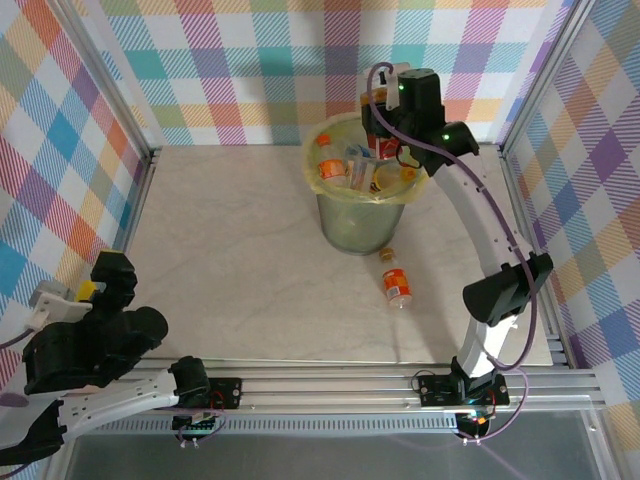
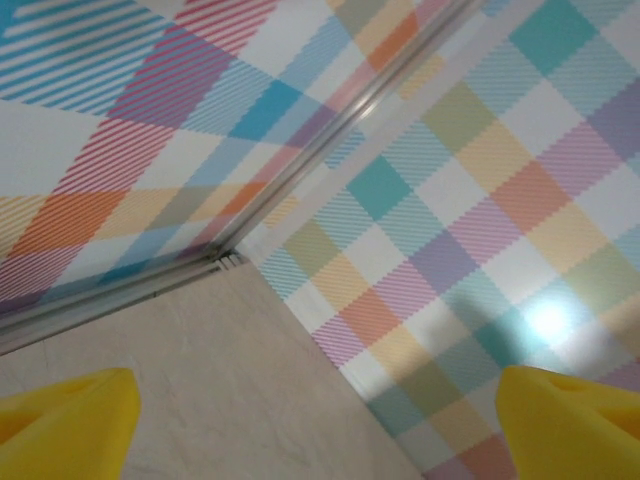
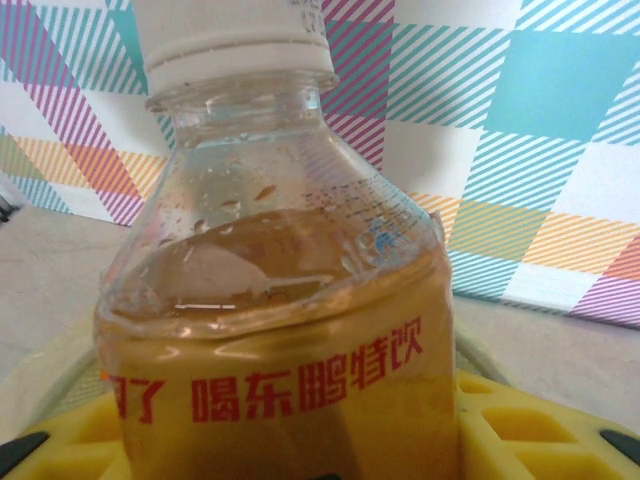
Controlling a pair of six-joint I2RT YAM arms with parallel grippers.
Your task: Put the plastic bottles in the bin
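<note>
Plastic bottle (image 3: pixel 280 330) — right fingers (image 3: pixel 530 440) — over bin (image 1: pixel 350 225)

bare table (image 1: pixel 220 250) lies open across the centre and left of the top view. upper centre, the bin (image 1: pixel 352 228) is crowded with bottles (image 1: pixel 345 165), the right gripper (image 1: pixel 385 138) clamping a yellow-labelled bottle (image 3: pixel 290 380) over its right rim. a loose bottle (image 1: pixel 396 284) lies just below-right of the bin; the right arm (image 1: pixel 495 235) arcs down the right side.

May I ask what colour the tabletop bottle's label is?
Its label is orange, clearest in the top view.
</note>
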